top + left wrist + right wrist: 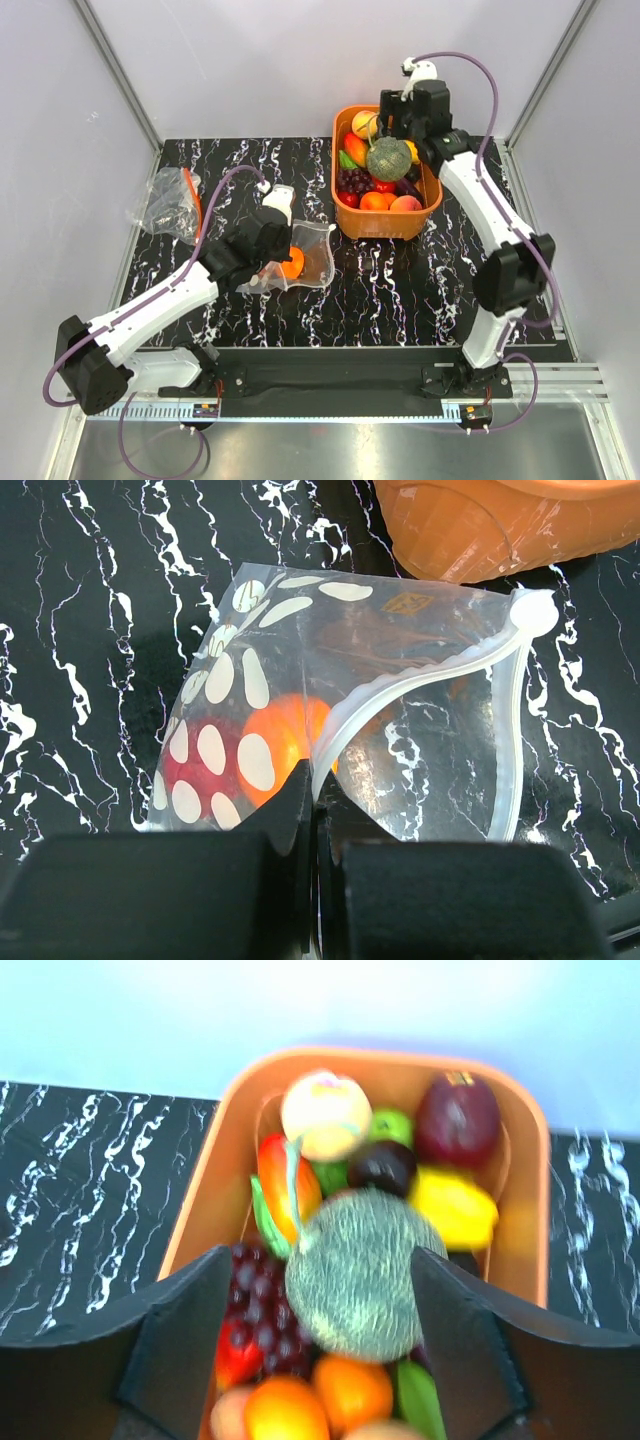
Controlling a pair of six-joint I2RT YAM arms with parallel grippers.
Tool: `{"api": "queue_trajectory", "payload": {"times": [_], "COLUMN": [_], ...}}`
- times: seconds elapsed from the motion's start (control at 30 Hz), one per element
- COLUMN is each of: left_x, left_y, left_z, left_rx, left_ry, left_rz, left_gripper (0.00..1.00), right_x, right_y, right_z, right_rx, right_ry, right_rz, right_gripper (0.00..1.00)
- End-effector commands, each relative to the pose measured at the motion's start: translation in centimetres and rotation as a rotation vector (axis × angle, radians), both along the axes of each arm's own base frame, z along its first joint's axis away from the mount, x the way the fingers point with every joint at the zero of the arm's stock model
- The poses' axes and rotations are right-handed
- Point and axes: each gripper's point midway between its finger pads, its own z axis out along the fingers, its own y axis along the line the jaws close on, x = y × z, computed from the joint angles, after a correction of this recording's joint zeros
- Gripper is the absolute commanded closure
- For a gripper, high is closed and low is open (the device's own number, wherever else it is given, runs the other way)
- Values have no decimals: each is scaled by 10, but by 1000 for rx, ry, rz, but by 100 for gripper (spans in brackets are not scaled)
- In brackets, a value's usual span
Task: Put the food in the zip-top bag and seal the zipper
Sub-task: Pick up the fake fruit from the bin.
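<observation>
The zip-top bag (312, 252) (440, 770) lies on the black marbled table, its mouth held apart. Inside it are an orange round fruit (292, 263) (285, 735) and a small red fruit (185, 775). My left gripper (272, 272) (315, 780) is shut on the bag's edge at the pale zipper (400, 687). My right gripper (385, 140) (322, 1255) hangs over the orange basket (385, 228) (195, 1200). Its jaws stand open on either side of the green netted melon (388, 158) (355, 1275), with a gap on the left side.
The basket (480, 530) holds several more toy fruits: purple grapes (255, 1300), a yellow one (455, 1205), oranges (350, 1390). A crumpled clear plastic bag (170, 205) lies at the table's back left. White walls and metal frame posts enclose the table.
</observation>
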Motion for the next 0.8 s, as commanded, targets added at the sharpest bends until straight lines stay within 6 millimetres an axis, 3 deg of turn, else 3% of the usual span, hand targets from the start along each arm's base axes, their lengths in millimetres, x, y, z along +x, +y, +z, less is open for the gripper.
{"api": "queue_trajectory", "payload": {"times": [0.0,0.03,0.07,0.1,0.17,0.2,0.27,0.3,0.53,0.63,0.77], "left_x": [6,7,7,8,8,9,9,9,10,11,11], "left_y": [-2,-2,-2,-3,-3,-4,-4,-4,-3,-3,-3], "left_z": [18,19,18,19,18,17,16,16,12,12,13], "left_rx": [-42,-44,-41,-43,-38,-35,-30,-29,-19,-15,-18], "left_ry": [-55,-59,-55,-57,-55,-53,-54,-53,-52,-50,-53], "left_rz": [7,8,8,6,5,4,1,5,7,7,9], "left_gripper": [100,100,100,100,100,100,100,100,100,100,100], "right_x": [26,32,37,46,53,59,65,69,73,67,59], "right_y": [23,26,28,30,40,47,55,58,50,50,57], "right_z": [-28,-22,-24,-39,-38,-56,-60,-78,-118,-121,-106], "right_rx": [-85,-88,-104,-116,-113,-119,-119,-132,-225,-243,-205], "right_ry": [40,20,14,33,21,51,55,84,160,165,132], "right_rz": [133,144,156,160,211,232,278,288,297,327,360], "right_gripper": [23,24,25,28,31,32,32,32,32,32,34]}}
